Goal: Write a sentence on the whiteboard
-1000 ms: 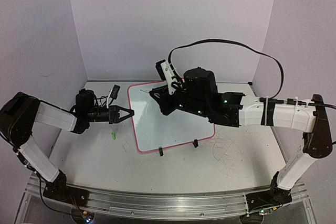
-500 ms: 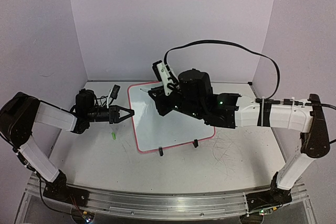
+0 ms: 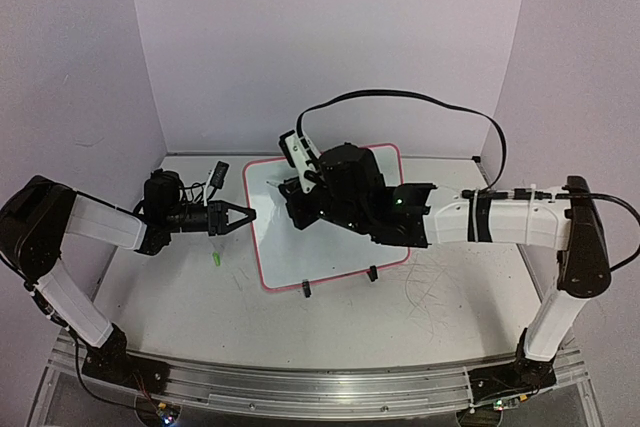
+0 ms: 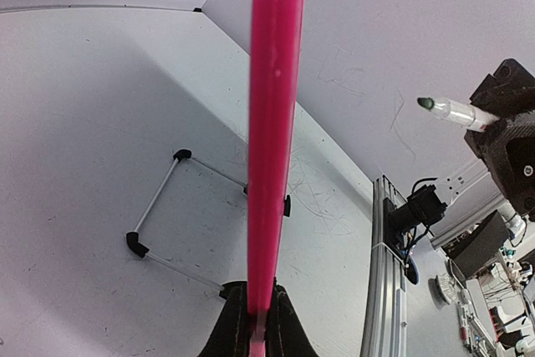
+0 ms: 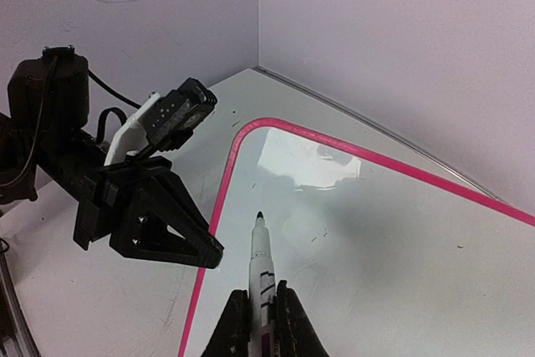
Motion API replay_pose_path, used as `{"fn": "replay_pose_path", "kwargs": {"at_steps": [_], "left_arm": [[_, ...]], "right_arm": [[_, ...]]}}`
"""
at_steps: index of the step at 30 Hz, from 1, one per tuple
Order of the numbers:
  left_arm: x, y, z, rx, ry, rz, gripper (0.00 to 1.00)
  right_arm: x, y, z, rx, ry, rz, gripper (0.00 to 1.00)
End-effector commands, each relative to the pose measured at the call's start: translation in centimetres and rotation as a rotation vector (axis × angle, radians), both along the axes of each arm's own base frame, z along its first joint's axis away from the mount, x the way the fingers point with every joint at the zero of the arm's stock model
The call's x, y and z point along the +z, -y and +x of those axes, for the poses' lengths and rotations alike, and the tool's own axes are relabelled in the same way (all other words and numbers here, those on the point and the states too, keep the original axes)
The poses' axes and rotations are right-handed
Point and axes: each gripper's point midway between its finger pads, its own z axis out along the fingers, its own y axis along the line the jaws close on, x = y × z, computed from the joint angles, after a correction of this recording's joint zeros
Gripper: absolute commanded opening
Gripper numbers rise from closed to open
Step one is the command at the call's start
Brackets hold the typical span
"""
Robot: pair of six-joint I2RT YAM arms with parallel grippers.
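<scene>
Whiteboard point(image 3: 315, 247) mid-table, propped on stand feet. L gripper point(image 3: 243, 215) clamped on its left pink rim. R gripper point(image 5: 262, 317) pinching green-tipped marker point(image 5: 262, 265), tip over board's top-left corner; contact unclear. Small green object point(image 3: 215, 259) on table nr left edge.

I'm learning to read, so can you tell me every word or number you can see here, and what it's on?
No word, number or sign can be read in any view.
Whiteboard: no writing shows, only a few tiny specks.
Marker: dark marks on its barrel, too small and blurred to read.
</scene>
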Motion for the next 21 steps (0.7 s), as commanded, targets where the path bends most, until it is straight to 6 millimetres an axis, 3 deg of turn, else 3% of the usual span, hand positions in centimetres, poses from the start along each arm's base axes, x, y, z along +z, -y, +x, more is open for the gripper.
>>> {"fn": "replay_pose_path", "kwargs": {"at_steps": [1, 21], "left_arm": [[1.0, 0.0, 0.8, 0.038, 0.028, -0.007, 0.0], [1.1, -0.1, 0.7, 0.039, 0.033, -0.005, 0.0]], "right_arm": [[1.8, -1.3, 0.4, 0.003, 0.035, 0.034, 0.0], [1.2, -2.9, 2.1, -0.045, 0.048, 0.027, 0.0]]}}
